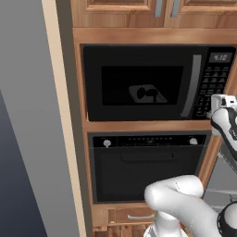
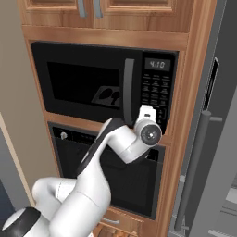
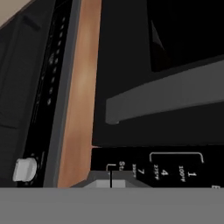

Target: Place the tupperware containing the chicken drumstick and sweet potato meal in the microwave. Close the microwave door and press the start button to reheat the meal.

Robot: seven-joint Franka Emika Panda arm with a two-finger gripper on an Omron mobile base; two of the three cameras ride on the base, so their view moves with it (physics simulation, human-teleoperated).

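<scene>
The microwave point(image 1: 157, 83) sits in a wooden cabinet recess, above a black oven point(image 1: 148, 169) with round knobs and a horizontal handle. The microwave door point(image 1: 141, 83) is closed flush with the front; its long vertical grey bar handle point(image 1: 194, 85) stands just left of the keypad point(image 1: 214, 90), and the small digital display point(image 1: 220, 57) at the upper right shows digits. The tupperware point(image 1: 146, 94) is inside the microwave – visible through the dark glass window as a pale shallow tray with dark lumps of food on it, lying toward the right part of the window. In the right base view the same tray point(image 2: 107, 96) appears behind the glass, just left of the handle. The gripper point(image 3: 111, 178) is at the lower part of the keypad, at the bottom right corner of the microwave front; in the hand view its two tips stand together with no gap between them, hard up against the panel near the lowest row of white-marked buttons, beside the keys marked 7, 4 and 1. The jaws are together and hold nothing. The hand view – rolled sideways – also shows the handle as a grey bar across the frame, the wooden strip point(image 3: 81, 96) between microwave and oven, and a white oven knob point(image 3: 24, 169). Wooden upper cabinet doors point(image 1: 120, 5) sit above the recess.
</scene>
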